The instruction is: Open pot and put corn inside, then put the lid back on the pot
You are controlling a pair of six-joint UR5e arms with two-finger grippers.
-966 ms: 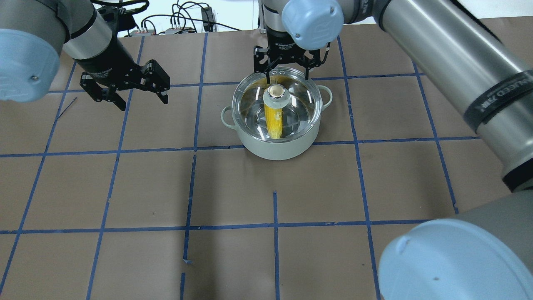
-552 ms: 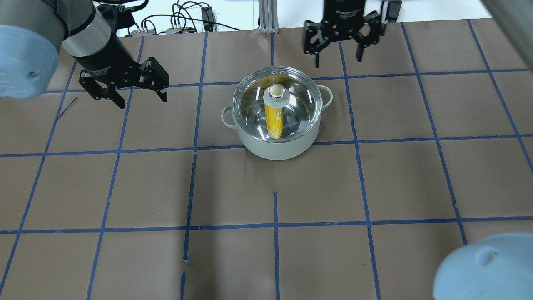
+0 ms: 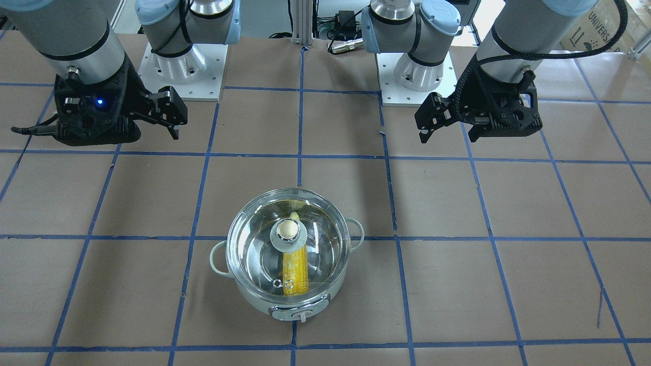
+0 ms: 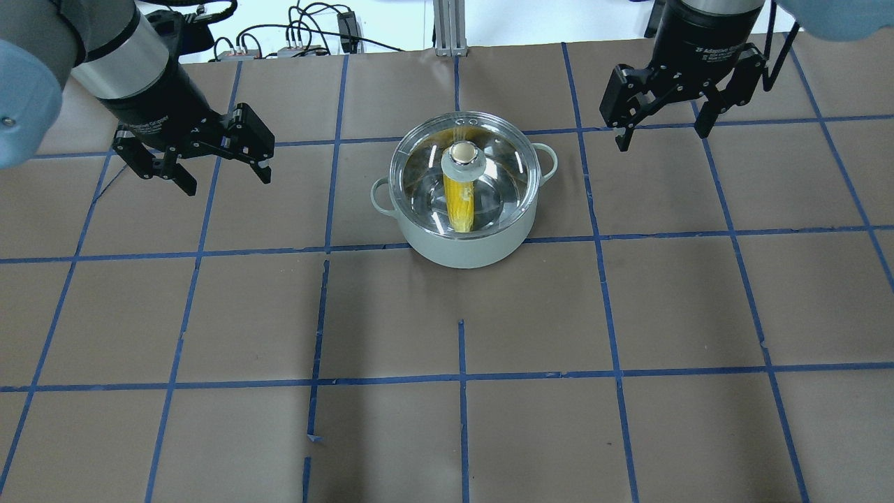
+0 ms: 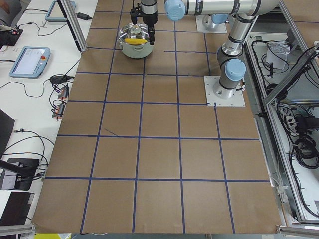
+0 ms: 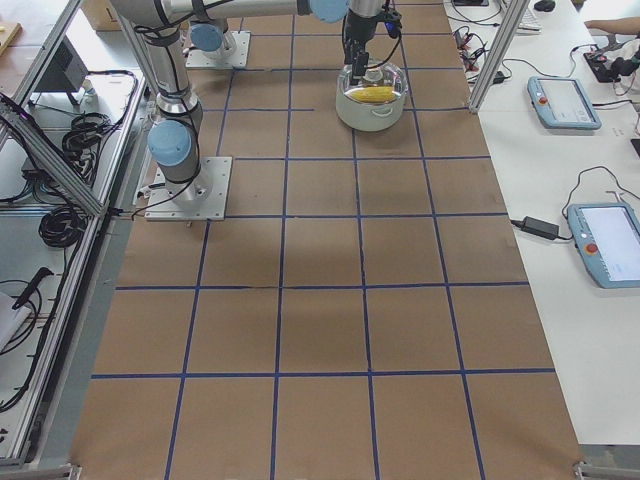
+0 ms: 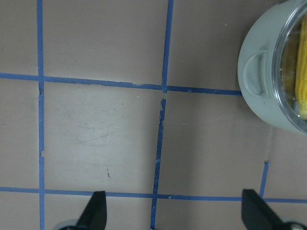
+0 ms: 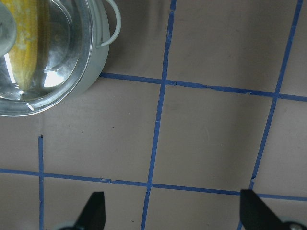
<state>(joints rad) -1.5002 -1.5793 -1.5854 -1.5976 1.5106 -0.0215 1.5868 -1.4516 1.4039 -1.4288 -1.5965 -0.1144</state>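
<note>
The pale mint pot (image 4: 464,244) stands on the brown table with the clear glass lid (image 4: 499,178) seated on it, its beige knob (image 4: 462,151) at the centre. The yellow corn (image 4: 459,202) lies inside and shows through the glass. My left gripper (image 4: 227,180) hangs open and empty left of the pot, well apart from it. My right gripper (image 4: 660,138) hangs open and empty to the pot's far right. The left wrist view shows the pot (image 7: 259,91) at its upper right. The right wrist view shows the pot (image 8: 93,67) at its upper left.
Blue tape lines (image 4: 461,377) grid the brown table. Cables and power boxes (image 4: 300,38) lie beyond the far edge. The arm bases (image 3: 180,71) stand at the robot's side of the table. Tablets (image 6: 562,100) lie on the side bench.
My right gripper, open beside the lid's knob a second ago, has pulled up and away to the right. My left gripper has shifted slightly left. The lid stays on the pot.
</note>
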